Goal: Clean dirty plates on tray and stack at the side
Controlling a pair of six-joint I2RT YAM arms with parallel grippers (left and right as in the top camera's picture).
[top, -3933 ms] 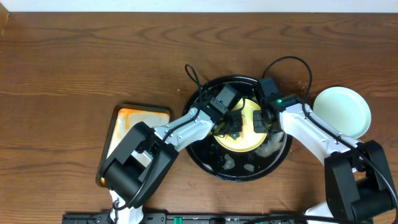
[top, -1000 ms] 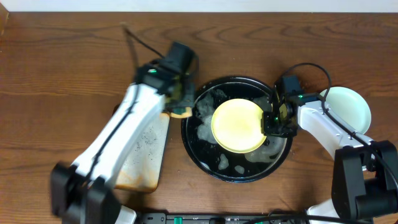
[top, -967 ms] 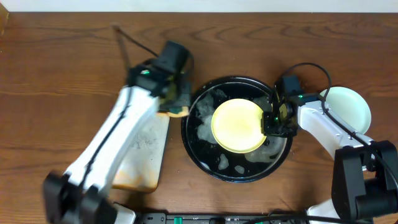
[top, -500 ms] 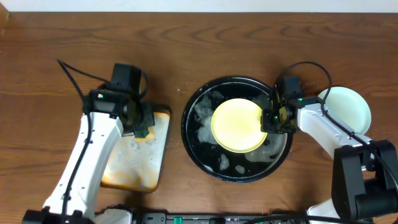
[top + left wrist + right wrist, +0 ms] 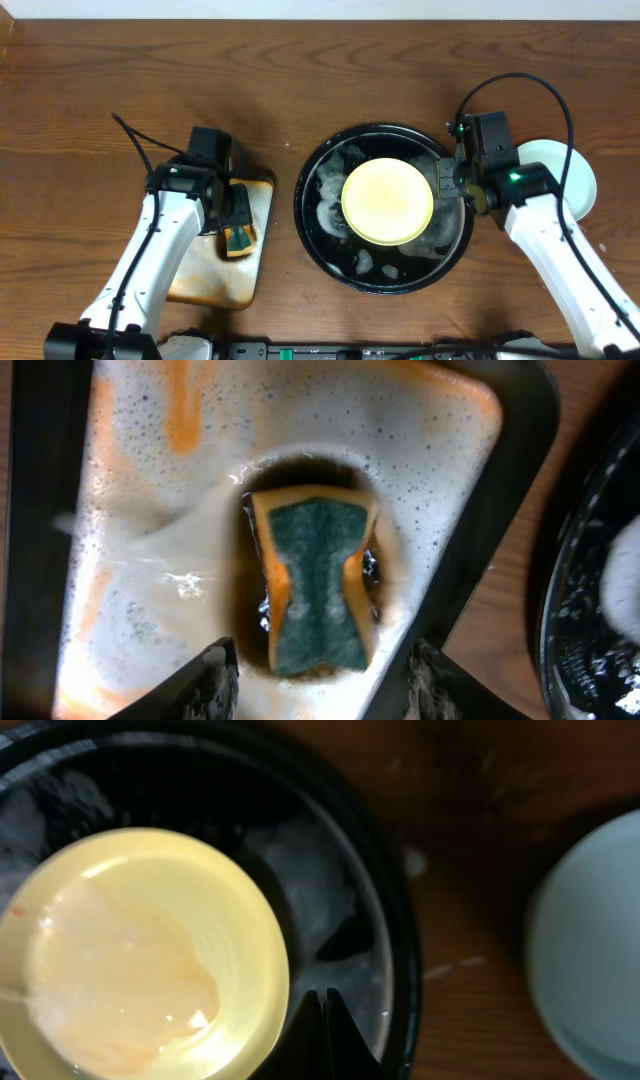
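A pale yellow plate, wet and soapy, lies in the round black tray. My right gripper is shut just off that plate's right rim, above the tray floor, its fingers meeting with nothing between them. A pale blue-green plate sits on the table right of the tray. My left gripper stands open over the green-and-yellow sponge, which lies free between the fingers.
The sponge rests in a rectangular, rust-stained metal tray full of foam, left of the black tray. Foam patches dot the black tray around the plate. Bare wooden table lies behind.
My left arm carried the sponge from the yellow plate to the rectangular tray, then opened and let it go. The right arm swung its wrist outward, staying beside the yellow plate.
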